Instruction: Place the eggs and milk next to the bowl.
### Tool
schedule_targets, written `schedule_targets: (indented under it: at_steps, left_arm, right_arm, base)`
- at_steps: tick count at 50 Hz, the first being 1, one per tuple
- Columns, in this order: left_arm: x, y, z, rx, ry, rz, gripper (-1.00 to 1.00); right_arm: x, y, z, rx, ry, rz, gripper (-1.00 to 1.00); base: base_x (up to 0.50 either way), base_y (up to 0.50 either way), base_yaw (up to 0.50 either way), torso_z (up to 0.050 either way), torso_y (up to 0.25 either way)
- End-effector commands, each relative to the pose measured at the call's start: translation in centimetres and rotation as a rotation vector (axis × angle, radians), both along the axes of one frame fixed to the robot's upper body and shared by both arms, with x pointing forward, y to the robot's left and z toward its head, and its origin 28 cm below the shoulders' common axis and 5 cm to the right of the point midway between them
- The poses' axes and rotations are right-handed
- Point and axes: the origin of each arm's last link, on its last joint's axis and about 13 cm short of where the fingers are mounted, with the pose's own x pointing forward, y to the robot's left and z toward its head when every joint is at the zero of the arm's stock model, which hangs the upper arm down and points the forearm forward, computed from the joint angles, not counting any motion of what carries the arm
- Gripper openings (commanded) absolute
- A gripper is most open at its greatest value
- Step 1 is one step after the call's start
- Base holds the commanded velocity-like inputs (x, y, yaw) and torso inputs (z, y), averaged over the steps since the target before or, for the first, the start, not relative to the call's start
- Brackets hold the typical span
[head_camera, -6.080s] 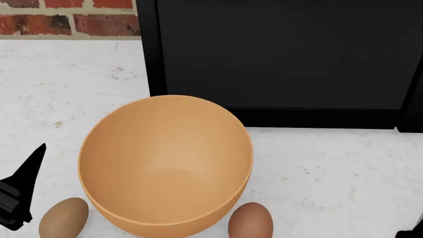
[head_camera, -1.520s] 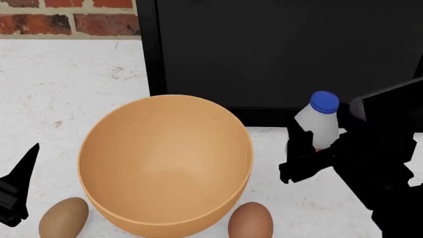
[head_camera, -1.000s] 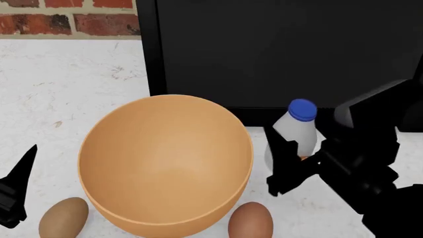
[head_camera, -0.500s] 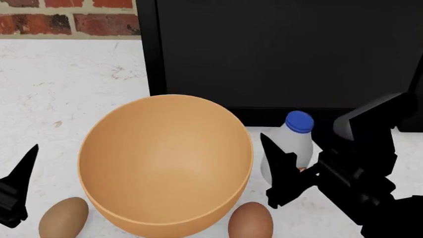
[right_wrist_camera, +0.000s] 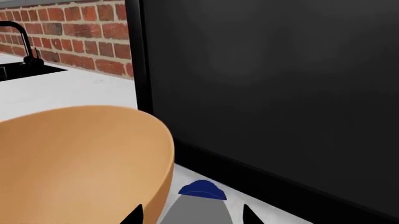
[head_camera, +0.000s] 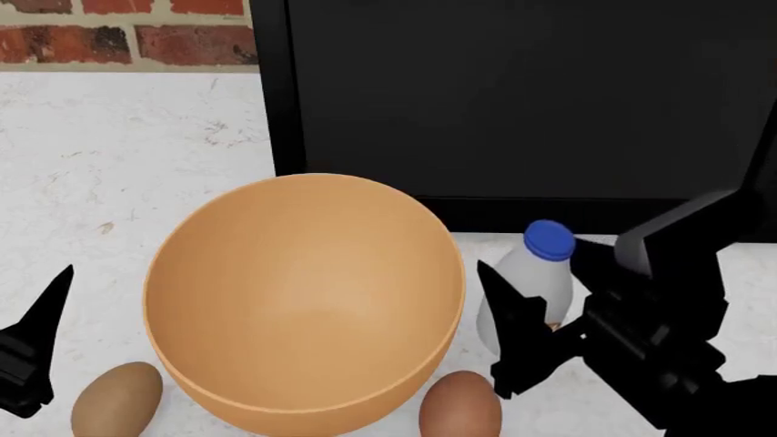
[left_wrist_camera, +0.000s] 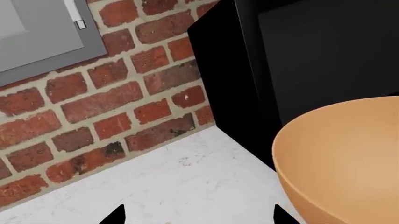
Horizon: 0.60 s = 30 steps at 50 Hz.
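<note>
We begin with the broad black appliance front [head_camera: 522, 100] that fills the back of the white marbled counter [head_camera: 122, 164], with a red brick wall [left_wrist_camera: 93, 102] beside it. In front sits the large, deep, matte orange-tan bowl [head_camera: 304, 300]. Our right gripper [head_camera: 547, 332] comes next: its black fingers sit on either side of the small white plastic milk bottle with the blue screw cap [head_camera: 530, 284], closed around its body, and the bottle stands upright just beside the bowl's right rim, low over the counter or on it; we cannot tell which. Our left gripper [head_camera: 31, 350] waits at the bowl's left, its tips parted in the wrist view and holding nothing. Smallest are the two eggs: the lighter tan egg [head_camera: 116, 399] near the bowl's front left, the redder brown egg [head_camera: 460, 406] at its front right.

To finish well, we judge we should confirm the base rests flat, part the fingers slowly and evenly so neither drags the bottle, then lift straight up, clear of the brown egg and the rim.
</note>
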Motion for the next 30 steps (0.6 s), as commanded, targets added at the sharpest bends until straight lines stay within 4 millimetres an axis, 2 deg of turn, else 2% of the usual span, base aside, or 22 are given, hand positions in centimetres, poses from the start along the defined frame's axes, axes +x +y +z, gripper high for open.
schedule_targets:
  at_steps: [1,30]
  left_arm:
    - [-0.1,-0.1,0.1,0.002,0.000,0.000,1.00]
    - [0.1,0.1,-0.3,0.005,0.003,0.003,1.00]
  right_arm:
    - [0.1,-0.1,-0.2,-0.013,-0.013,0.011,-1.00]
    - [0.2,-0.3,-1.6,-0.006,0.021,0.007,-1.00]
  base:
    - [0.00,0.00,0.00,0.000,0.000]
    - [0.00,0.00,0.00,0.000,0.000]
